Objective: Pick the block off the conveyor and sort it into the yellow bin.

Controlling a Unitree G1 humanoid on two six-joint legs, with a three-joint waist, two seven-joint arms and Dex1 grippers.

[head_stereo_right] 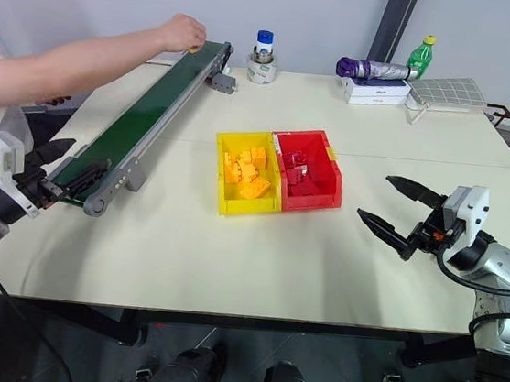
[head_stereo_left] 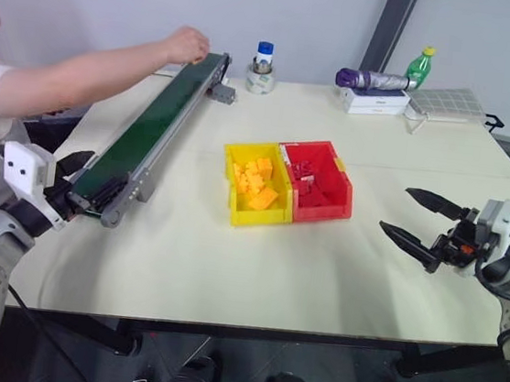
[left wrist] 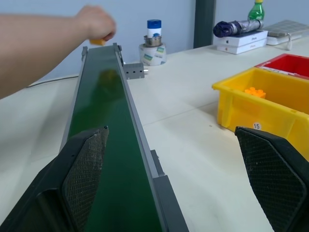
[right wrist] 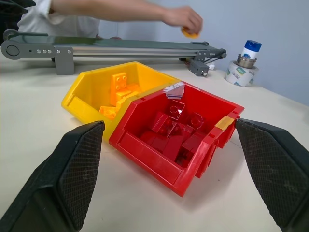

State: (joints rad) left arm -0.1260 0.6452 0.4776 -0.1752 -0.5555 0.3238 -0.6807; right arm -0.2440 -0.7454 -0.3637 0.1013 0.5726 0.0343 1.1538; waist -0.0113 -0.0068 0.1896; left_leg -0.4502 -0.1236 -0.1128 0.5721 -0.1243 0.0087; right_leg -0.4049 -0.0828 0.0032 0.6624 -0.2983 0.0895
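The conveyor [head_stereo_left: 151,129] runs from the table's near left to the far middle, its dark green belt bare. At its far end a person's hand [head_stereo_left: 187,45] holds the yellow-orange block [right wrist: 189,33] just above the belt. The yellow bin [head_stereo_left: 228,183] stands mid-table with several yellow blocks inside, joined to a red bin [head_stereo_left: 322,210] of red blocks. My left gripper [head_stereo_left: 79,185] is open at the conveyor's near end, facing along the belt. My right gripper [head_stereo_left: 396,209] is open and empty, to the right of the bins and pointing toward them.
The person's arm [head_stereo_left: 75,74] reaches over the far half of the conveyor from the left. At the back of the table stand a blue-lidded jar [head_stereo_left: 263,67], a purple umbrella on a white box [head_stereo_left: 374,80], a green bottle [head_stereo_left: 420,67] and a grid-patterned pad [head_stereo_left: 449,103].
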